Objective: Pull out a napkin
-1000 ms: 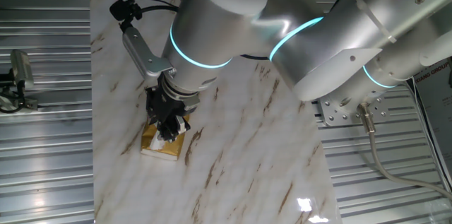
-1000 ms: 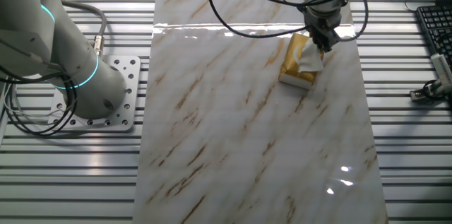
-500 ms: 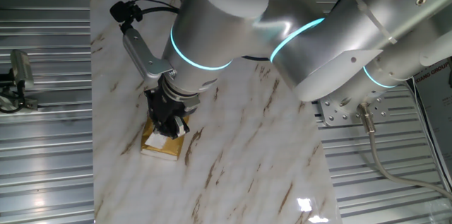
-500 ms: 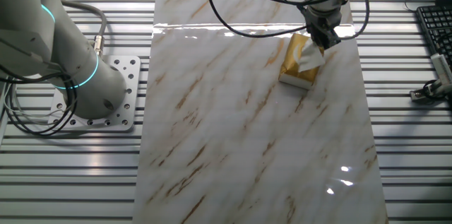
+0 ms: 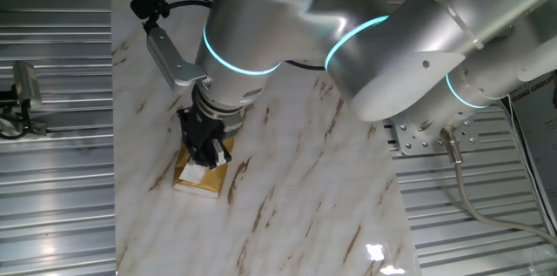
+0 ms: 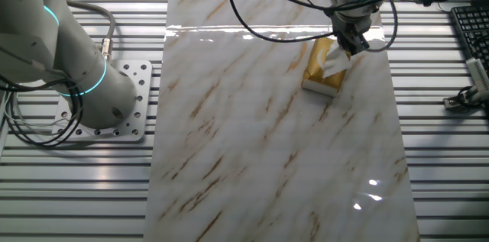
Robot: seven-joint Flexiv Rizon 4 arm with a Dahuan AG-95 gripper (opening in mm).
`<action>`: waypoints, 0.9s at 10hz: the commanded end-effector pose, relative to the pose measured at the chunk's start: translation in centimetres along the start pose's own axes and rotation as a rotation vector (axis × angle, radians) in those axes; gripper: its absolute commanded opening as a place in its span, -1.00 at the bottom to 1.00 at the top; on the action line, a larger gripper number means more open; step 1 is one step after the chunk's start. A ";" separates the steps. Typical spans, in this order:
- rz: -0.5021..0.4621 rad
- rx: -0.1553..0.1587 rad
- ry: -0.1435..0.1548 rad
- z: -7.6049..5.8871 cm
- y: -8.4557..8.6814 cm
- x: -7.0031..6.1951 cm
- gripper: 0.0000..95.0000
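Note:
A flat golden tissue pack lies on the marble-patterned table. A white napkin sticks up out of the pack's top, crumpled into a peak. My gripper hangs directly over the pack, its black fingers shut on the napkin's upper end. The napkin's lower part still sits in the pack's slot. The arm's large silver body hides much of the table behind the gripper in one fixed view.
The silver arm's base stands on a perforated plate left of the table. A keyboard and a small clamp lie to the right. A small camera on a stand sits off the table's left edge.
The gripper has closed on the napkin. The pack has stayed in place.

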State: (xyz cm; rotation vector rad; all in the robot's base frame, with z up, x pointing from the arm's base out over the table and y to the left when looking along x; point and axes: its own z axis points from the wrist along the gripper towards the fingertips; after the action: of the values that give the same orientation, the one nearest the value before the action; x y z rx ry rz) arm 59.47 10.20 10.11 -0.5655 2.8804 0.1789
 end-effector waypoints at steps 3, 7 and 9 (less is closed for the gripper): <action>-0.004 -0.082 0.162 -4.1 -0.6 -2.2 -1.00; 0.061 -0.146 0.296 -9.3 0.1 -6.1 -1.00; 0.113 -0.166 0.390 -12.1 1.1 -8.9 -1.00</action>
State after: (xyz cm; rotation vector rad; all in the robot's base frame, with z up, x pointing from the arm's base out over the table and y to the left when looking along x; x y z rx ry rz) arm 64.02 11.75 21.95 -0.5457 3.2389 0.3456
